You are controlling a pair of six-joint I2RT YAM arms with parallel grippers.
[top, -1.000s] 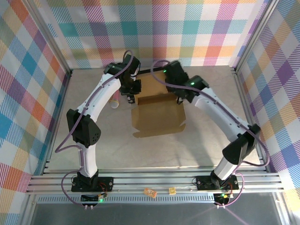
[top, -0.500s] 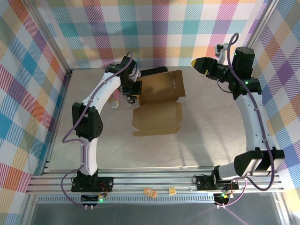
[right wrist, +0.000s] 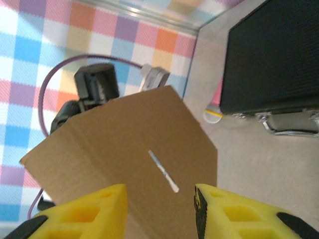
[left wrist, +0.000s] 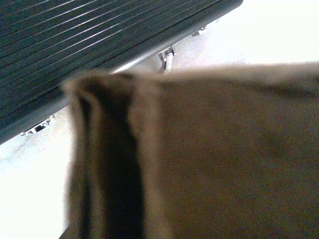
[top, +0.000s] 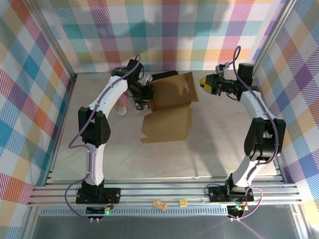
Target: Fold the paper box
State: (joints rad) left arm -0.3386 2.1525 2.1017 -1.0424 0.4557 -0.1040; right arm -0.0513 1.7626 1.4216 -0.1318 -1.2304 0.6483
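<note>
Left gripper (top: 142, 101) is found clamped on one edge of the paper box (top: 172, 92). The raised panel is held just ahead of the right gripper (top: 204, 82), whose fingers (right wrist: 84, 211) are seen apart and empty. Risk noted: held by one edge, the panel may be twisted or creased off-line.

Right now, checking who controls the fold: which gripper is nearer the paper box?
Left. The left gripper is shut on the paper box at its raised left edge; the right gripper hangs open just off its right edge, not touching.
</note>
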